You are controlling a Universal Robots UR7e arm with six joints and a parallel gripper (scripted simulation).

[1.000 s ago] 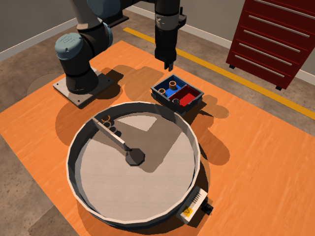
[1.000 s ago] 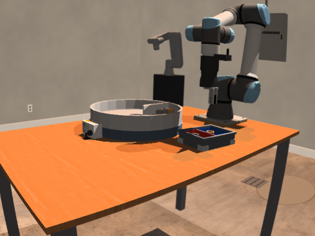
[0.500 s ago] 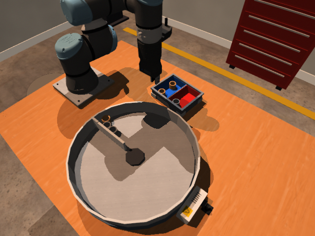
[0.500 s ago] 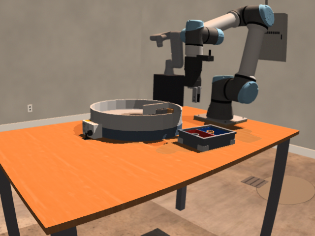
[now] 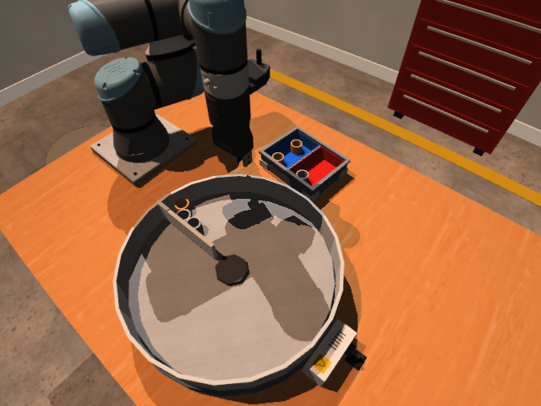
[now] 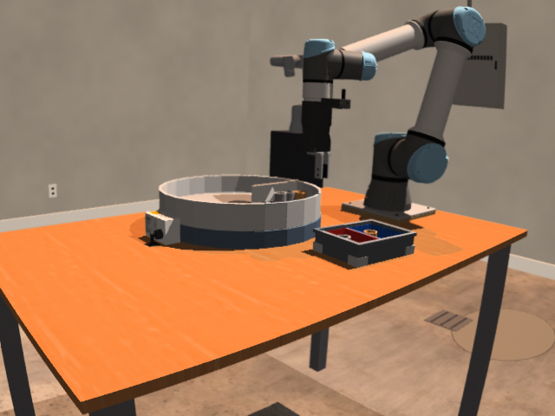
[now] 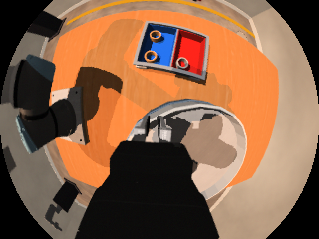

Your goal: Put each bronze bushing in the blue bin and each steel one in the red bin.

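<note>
Empty gripper (image 5: 245, 160) (image 6: 321, 165) (image 7: 154, 121), fingers partly apart, upper middle of top view. We judge: fetching next. Bronze bushing (image 5: 182, 203) (image 6: 300, 194), two steel bushings by divider, turntable's upper left; next move: descend, grip one, match colour.

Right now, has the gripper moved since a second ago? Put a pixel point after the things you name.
Yes: in the top view the gripper (image 5: 245, 160) (image 6: 321, 165) (image 7: 154, 121) shifted from beyond the two-part bin toward the robot's base plate (image 5: 139, 179).
</note>
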